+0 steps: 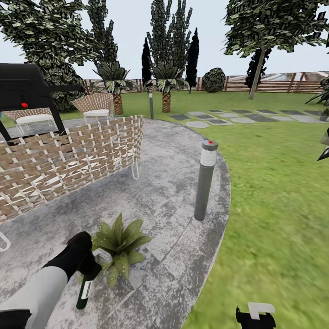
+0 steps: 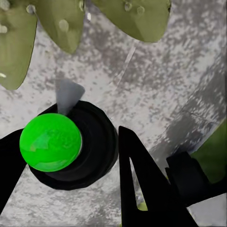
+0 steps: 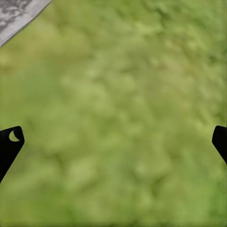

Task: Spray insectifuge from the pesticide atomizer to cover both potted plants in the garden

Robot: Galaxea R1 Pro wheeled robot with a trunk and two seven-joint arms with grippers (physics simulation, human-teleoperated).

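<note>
On the round grey patio (image 1: 178, 151) grows one potted plant (image 1: 119, 244), a low rosette of pointed green leaves with pale specks. Just left of it my left gripper (image 1: 89, 266) is shut on the pesticide atomizer (image 1: 84, 290), a dark green bottle hanging down from the fingers. The left wrist view has the atomizer's bright green cap and black collar (image 2: 49, 142) between the black fingers (image 2: 142, 184), with leaves of the plant (image 2: 61, 19) close beyond its grey nozzle. My right gripper (image 1: 255, 315) hangs open over the grass, its fingertips wide apart around nothing (image 3: 116, 142).
A grey bollard light (image 1: 204, 180) stands at the patio's edge right of the plant. A wicker seat (image 1: 68, 160) and a black grill (image 1: 27, 91) block the left. Lawn (image 1: 278, 205) stretches right, with stepping stones (image 1: 219, 119) and a wooden fence (image 1: 274, 84) behind.
</note>
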